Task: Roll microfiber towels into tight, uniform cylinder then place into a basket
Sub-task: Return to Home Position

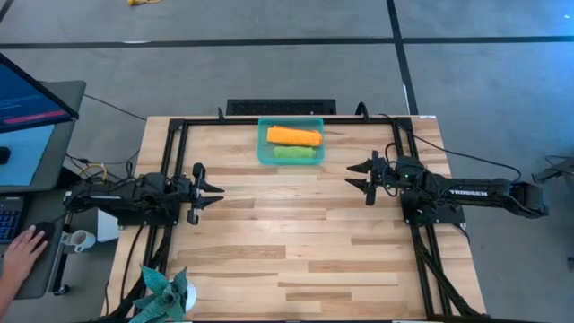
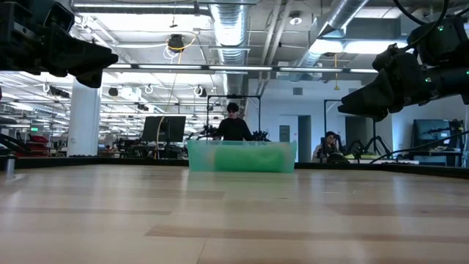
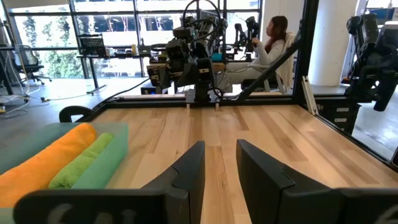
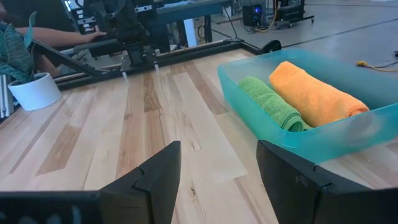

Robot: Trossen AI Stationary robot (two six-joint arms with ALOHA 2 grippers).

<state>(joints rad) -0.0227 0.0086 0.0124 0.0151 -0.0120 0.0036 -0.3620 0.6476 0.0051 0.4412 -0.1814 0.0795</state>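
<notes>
At the left of the counter [image 1: 296,242] the left gripper [image 1: 219,195] hangs above the wood, well apart from everything. Its fingers [image 3: 186,177] are spread a little, with nothing between them. A person's hand [image 1: 27,244] rests beyond the counter's left edge, and a potted plant [image 1: 166,292] stands at the near left corner.

At the far middle sits the basket [image 1: 263,144]. Both rolls lie inside it side by side and touching: the orange towel [image 1: 294,135] along the far wall, the lime green towel [image 1: 296,153] along the near wall. I judge them light and soft, with a napped surface that grips rather than slips, and nothing about them is fragile. The risk is that a roll springs loose if taken by one end or by its outer flap. The best hold is across the middle of the roll, with the fingers pressing over the loose edge so the layers cannot unwind. The basket looks like thin, stiff plastic, probably light enough to slide if nudged, and its rim would be the place to grip it. The orange roll looks slightly thicker than the green, though the low view is too blurred to confirm that.

At the right, the right gripper [image 1: 352,176] hovers above the counter, near the basket but clear of it, its fingers [image 4: 155,180] spread wide and empty.

Counted: two towels, one orange and one green; one basket; two grippers.
</notes>
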